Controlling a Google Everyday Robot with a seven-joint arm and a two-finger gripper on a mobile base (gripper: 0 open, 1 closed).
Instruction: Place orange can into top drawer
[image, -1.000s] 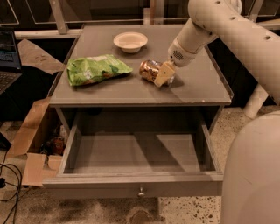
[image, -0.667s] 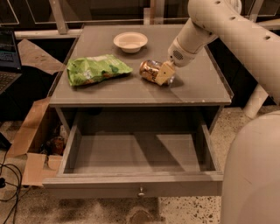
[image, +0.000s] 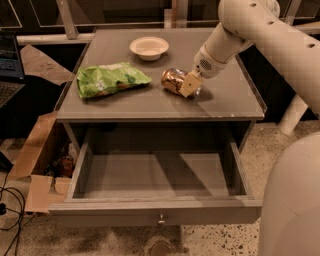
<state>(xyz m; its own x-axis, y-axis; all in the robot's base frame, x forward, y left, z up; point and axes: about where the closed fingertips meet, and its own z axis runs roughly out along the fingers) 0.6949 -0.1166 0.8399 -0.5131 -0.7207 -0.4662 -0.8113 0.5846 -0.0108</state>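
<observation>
The orange can (image: 174, 80) lies on its side on the grey tabletop (image: 225, 100), right of centre. My gripper (image: 190, 84) is down at the can's right end and touches it, with the pale arm (image: 235, 30) reaching in from the upper right. The gripper hides part of the can. The top drawer (image: 115, 214) stands pulled out below the tabletop. Its inside is bare, and the small round knob (image: 161, 219) sits at the middle of its front panel.
A crinkled green snack bag (image: 110, 79) lies on the left of the tabletop. A white bowl (image: 149, 47) stands at the back centre. An open cardboard box (image: 37, 165) is on the floor to the left, and a laptop (image: 10, 65) at the far left.
Almost nothing has changed. My gripper stays at the can's right end, and the can lies in about the same spot on the tabletop.
</observation>
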